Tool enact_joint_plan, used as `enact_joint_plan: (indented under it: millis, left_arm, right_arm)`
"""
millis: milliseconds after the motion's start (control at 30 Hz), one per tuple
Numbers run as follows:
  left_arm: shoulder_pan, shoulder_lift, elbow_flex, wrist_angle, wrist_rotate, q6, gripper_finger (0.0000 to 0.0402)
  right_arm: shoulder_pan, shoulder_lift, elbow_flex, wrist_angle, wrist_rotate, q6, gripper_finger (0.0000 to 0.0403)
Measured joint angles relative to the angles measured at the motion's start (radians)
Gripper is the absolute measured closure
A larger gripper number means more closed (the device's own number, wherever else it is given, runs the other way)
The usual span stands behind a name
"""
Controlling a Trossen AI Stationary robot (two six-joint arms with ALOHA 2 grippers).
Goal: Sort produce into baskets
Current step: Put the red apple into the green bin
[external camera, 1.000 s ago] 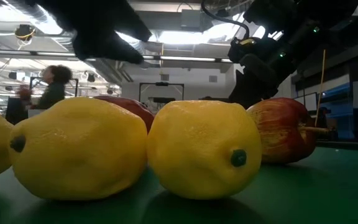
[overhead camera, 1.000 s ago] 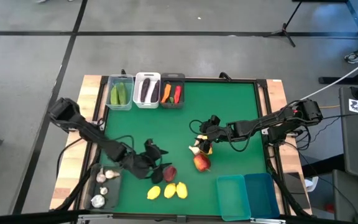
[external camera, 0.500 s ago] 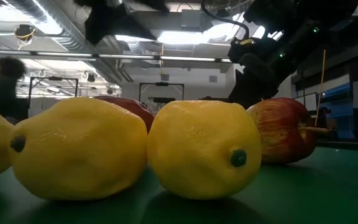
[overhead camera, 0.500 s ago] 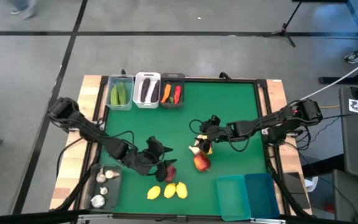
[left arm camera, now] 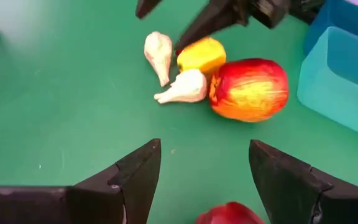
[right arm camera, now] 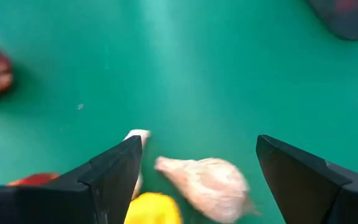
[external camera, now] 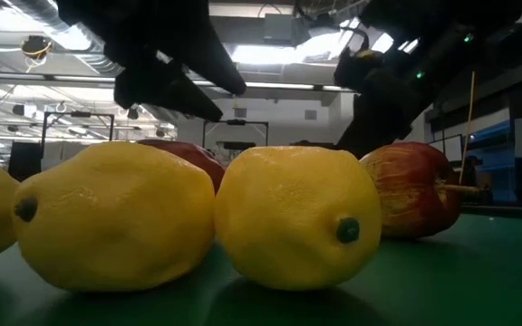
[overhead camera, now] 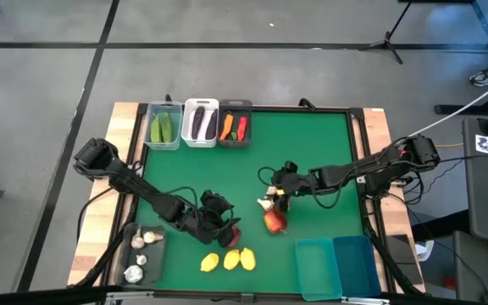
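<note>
Left gripper hangs over the near-centre of the green mat, fingers apart, above the dark red fruit just beyond the lemon row. In its wrist view the fruit sits at the mouth of the gap, with neither finger touching it. Looks like a lineup for a pick, not a grip yet.

Right gripper hangs over the small cluster mid-mat, to the right of the left gripper. Fingers wide apart, holding nothing. A pale garlic piece lies between its fingers, a second garlic piece and a yellow lemon piece beside it, the red-yellow apple touching the cluster on the near side. My read: it's going for the garlic.

Sorting so far:
- Far-left row: clear bin with green cucumbers, white bin with eggplants, dark grey bin with the carrot and chili.
- Near-left dark bin already has garlic bulbs, likely where the loose garlic goes.
- Two teal bins at near right look empty, so probably reserved for lemons and red fruit.
- Three lemons are loose on the near edge, in a row.
</note>
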Motion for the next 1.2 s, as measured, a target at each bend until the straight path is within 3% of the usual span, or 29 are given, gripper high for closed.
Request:
enact_joint_plan:
  millis: [167, 367, 433, 600, 767, 967, 1200]
  left_arm:
    - [0.003, -0.027, 0.000, 0.017, -0.002, 0.055, 0.0164]
    - [0.005, -0.038, 0.000, 0.016, -0.009, 0.103, 0.0164]
    - [0.011, -0.038, 0.000, 0.015, 0.010, 0.106, 0.0164]
    - [0.031, -0.038, 0.000, -0.013, 0.170, 0.101, 0.0164]
    - [0.032, -0.038, 0.000, -0.069, 0.192, 0.006, 0.0164]
    - [0.010, -0.036, 0.023, -0.096, 0.277, -0.081, 0.0164]
    - [-0.031, -0.036, 0.080, -0.095, 0.467, -0.084, 0.0164]
  right_arm:
    - [0.071, -0.008, 0.073, -0.034, -0.022, -0.028, 0.0086]
    - [0.191, -0.008, 0.246, -0.262, -0.042, -0.022, 0.0086]
    - [0.225, -0.008, 0.313, -0.374, -0.003, -0.022, 0.0086]
    - [0.305, -0.008, 0.426, -0.594, 0.156, 0.038, 0.0086]
    - [0.361, -0.008, 0.433, -0.619, 0.245, 0.093, 0.0086]
    - [0.378, -0.003, 0.375, -0.621, 0.258, 0.172, 0.0086]
    - [0.378, -0.002, 0.331, -0.609, 0.258, 0.218, 0.0086]
